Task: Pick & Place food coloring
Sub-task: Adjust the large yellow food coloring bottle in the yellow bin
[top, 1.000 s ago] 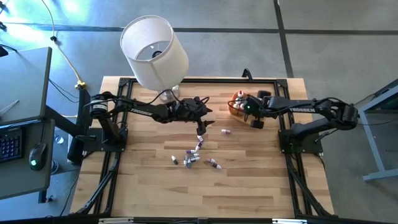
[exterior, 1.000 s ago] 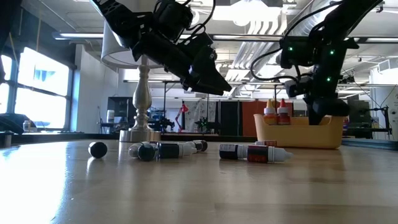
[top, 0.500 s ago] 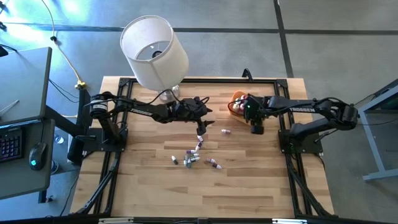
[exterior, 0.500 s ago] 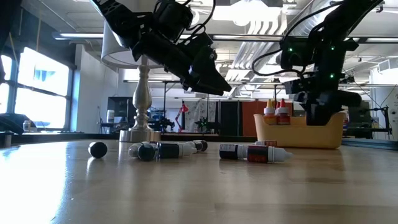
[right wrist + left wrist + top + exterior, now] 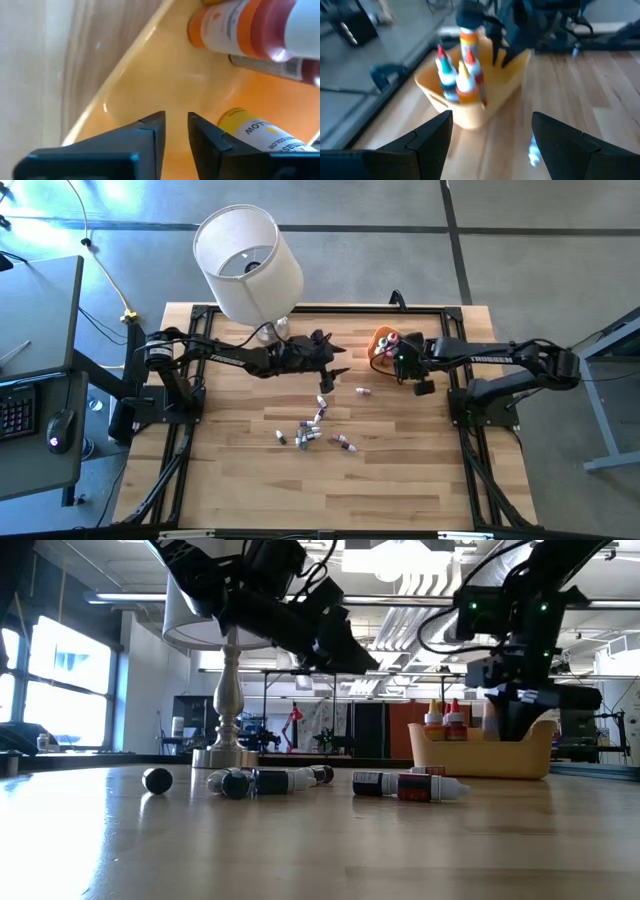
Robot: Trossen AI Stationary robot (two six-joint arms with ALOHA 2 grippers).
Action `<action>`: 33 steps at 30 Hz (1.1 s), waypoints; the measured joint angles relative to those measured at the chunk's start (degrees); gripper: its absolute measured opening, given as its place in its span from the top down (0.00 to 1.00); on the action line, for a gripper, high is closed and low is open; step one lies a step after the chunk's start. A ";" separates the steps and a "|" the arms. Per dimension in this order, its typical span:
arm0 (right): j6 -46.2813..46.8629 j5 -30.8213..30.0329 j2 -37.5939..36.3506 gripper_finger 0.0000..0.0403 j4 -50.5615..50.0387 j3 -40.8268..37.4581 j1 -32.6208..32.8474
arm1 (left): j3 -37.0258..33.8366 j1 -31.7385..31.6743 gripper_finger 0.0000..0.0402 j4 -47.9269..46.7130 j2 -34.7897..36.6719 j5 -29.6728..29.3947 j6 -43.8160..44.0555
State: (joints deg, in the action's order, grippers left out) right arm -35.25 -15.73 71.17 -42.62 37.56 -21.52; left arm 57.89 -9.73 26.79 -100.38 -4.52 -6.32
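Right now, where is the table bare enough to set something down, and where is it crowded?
Bare wood runs along the table's near edge, below the scattered food coloring bottles. Crowded: mid-table bottles, the lamp corner, and the orange bowl under the right gripper.

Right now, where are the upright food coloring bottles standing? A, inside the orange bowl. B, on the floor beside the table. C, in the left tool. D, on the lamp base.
A: the upright food coloring bottles stand together inside the orange bowl, while the other bottles lie flat on the table.
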 joint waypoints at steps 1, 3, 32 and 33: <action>-0.08 -0.04 -0.66 0.84 -0.06 0.00 0.50 | 0.00 0.00 0.33 1.20 0.00 -0.13 -0.58; 0.54 -0.54 -1.82 0.87 0.11 0.00 1.46 | 0.00 -0.01 0.33 3.70 0.00 -0.13 -0.99; -1.24 8.45 -4.19 0.96 -0.40 0.09 2.45 | 0.06 0.01 0.33 9.90 0.04 13.01 0.10; -1.27 8.10 -4.19 0.97 -0.42 0.09 2.45 | 0.04 0.03 0.33 9.87 0.04 13.17 0.62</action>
State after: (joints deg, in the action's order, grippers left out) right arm -36.52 -7.63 66.98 -43.04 37.65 -19.07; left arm 57.93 -9.69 36.65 -100.33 8.65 -5.69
